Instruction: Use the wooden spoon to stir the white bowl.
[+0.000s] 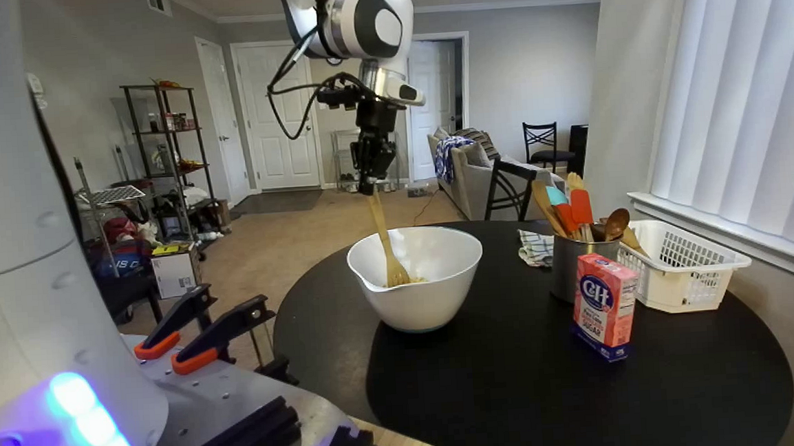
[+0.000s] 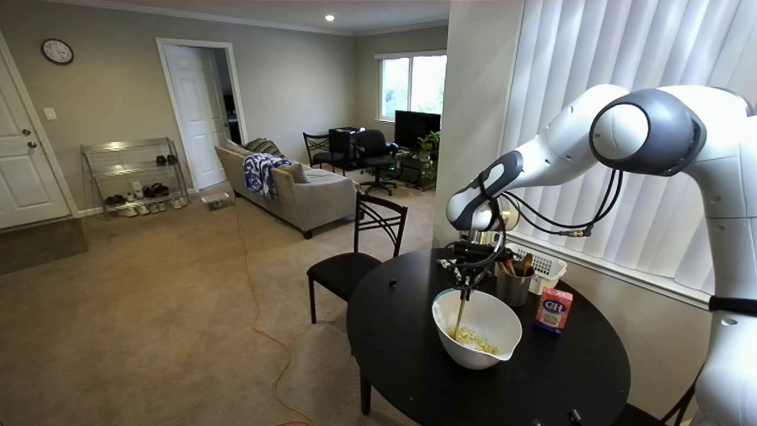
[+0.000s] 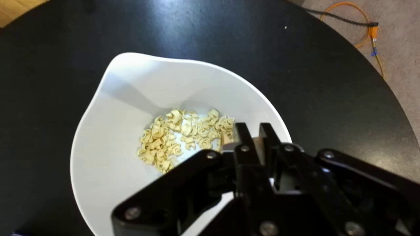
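The white bowl [image 1: 430, 308] stands on the black round table and shows in both exterior views [image 2: 473, 358]. In the wrist view the bowl [image 3: 105, 183] fills the middle, with its spout at the upper left. Curly pale pasta [image 3: 159, 141] lies on its floor. The wooden spoon [image 1: 385, 241] stands steeply in the bowl, its head down at the pasta. My gripper [image 1: 368, 185] is shut on the top of the handle, above the bowl. In the wrist view the fingertips [image 3: 253, 131] hold the handle [image 3: 258, 143] between them, and hide most of the spoon.
On the table [image 1: 519, 408] stand a pink sugar box [image 1: 605, 307], a metal utensil pot [image 1: 565, 268] and a white basket [image 1: 697, 280]. A folded cloth [image 1: 536, 247] lies behind them. A black chair [image 2: 355, 266] stands by the table edge. A window with blinds borders one side.
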